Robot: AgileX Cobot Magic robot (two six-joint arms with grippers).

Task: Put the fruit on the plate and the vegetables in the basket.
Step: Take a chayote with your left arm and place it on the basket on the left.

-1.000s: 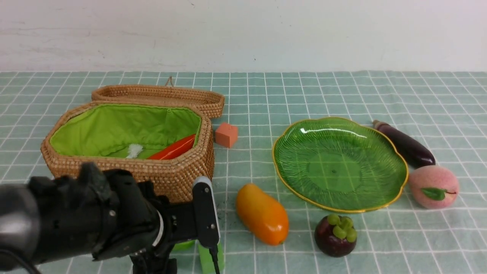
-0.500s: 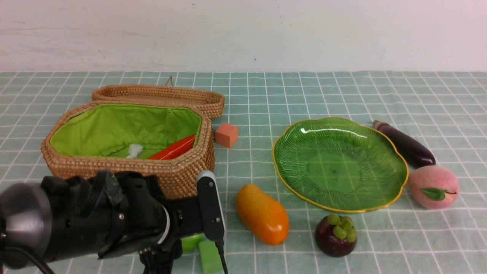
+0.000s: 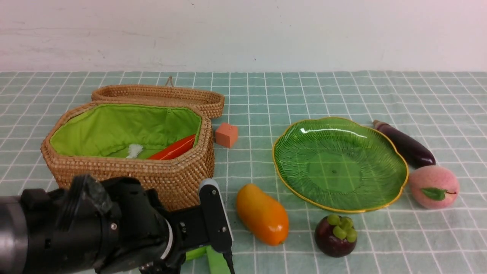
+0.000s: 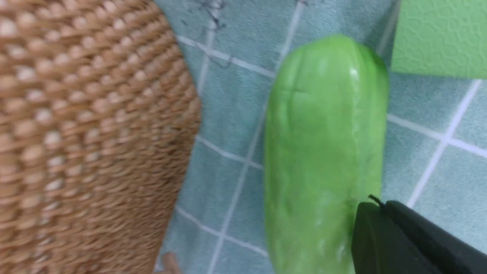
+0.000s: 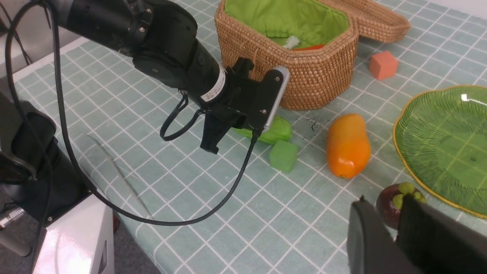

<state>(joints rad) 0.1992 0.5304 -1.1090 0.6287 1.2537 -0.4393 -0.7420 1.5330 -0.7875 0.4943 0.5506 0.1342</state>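
Cucumber [image 4: 323, 152] lies just beside the closed left end effector [image 5: 210, 145]

I see: basket [image 3: 175, 179] rough woven wicker, cloth-lined; plate [image 3: 335, 167] glossy, translucent; cucumber [image 4: 323, 152] smooth waxy plastic; peach [image 3: 433, 182] fuzzy matt.

Scuffed white wall [image 3: 243, 34] behind green checked tablecloth [image 3: 289, 91], floor [image 5: 133, 262] seemingly grey.

The cloth-covered table [image 3: 266, 95] carried a basket [image 3: 171, 177] and lid [image 3: 159, 95] toward its left edge, an orange cube [image 3: 226, 134] beside them, and a plate [image 3: 338, 163] right of centre. An eggplant [image 3: 405, 144] and peach [image 3: 433, 186] lay nearer the right edge. A cucumber [image 5: 266, 131], green block [image 5: 283, 156], mango [image 3: 262, 214] and mangosteen [image 3: 335, 236] lay along the near edge.
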